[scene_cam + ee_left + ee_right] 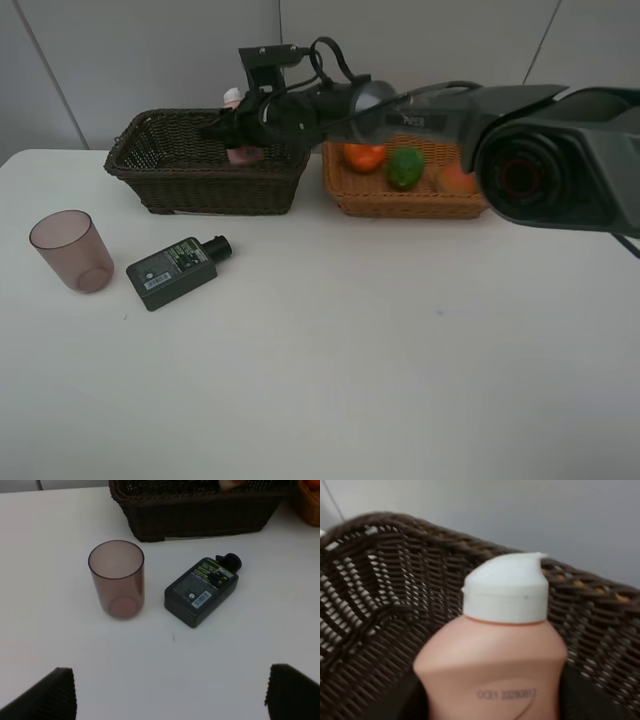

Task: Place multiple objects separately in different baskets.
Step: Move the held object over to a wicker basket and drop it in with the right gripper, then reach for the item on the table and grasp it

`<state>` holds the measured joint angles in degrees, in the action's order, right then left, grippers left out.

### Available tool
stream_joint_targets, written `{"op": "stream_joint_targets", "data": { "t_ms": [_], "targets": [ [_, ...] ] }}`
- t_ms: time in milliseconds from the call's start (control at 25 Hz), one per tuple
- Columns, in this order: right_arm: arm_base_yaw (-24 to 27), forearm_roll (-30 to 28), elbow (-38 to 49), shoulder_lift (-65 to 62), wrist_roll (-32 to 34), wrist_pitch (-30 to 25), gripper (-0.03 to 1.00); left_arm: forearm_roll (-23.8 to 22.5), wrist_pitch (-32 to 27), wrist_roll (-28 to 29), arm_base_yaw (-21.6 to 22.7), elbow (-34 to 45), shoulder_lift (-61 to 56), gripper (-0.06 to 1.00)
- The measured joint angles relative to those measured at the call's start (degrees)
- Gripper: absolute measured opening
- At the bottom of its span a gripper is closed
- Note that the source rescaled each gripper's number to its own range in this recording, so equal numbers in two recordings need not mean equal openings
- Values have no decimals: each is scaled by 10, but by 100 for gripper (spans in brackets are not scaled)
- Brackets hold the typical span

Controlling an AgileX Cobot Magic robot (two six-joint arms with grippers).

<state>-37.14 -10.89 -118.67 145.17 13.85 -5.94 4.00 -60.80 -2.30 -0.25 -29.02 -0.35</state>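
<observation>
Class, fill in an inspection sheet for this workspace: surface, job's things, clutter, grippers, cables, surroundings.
Surface: white table.
Job's things: cup upright and dark bottle lying flat, both on the table; tangerine, lime and red-orange fruit in the tan basket; pink bottle upright within the dark basket's rim.
Clutter: nothing seen.
Grippers: left gripper open above the table; right gripper shut on the pink bottle.
Cables: black loops on the right arm.
Surroundings: grey wall panels.
</observation>
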Motion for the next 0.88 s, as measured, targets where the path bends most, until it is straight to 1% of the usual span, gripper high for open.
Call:
{"op": "stream_joint_targets", "data": {
  "t_ms": [240,280,360,480,560,600,720,800,880],
  "targets": [
    [8,0,0,2,0,-2,3,0,0,0,0,0,0,98],
    [8,0,0,2,0,-3,5,0,0,0,0,0,0,98],
    [8,0,0,2,0,-4,16,0,0,0,0,0,0,98],
    [8,1,0,2,1,-5,46,0,0,0,0,0,0,98],
    [8,1,0,2,1,-17,59,0,0,0,0,0,0,98],
    [8,1,0,2,1,-24,64,0,0,0,0,0,0,98],
    [8,0,0,-8,0,-62,69,0,0,0,0,0,0,98],
    [8,0,0,-25,0,-107,70,0,0,0,0,0,0,98],
    [7,3,0,-53,0,-171,70,0,0,0,0,0,0,98]
  ]
}}
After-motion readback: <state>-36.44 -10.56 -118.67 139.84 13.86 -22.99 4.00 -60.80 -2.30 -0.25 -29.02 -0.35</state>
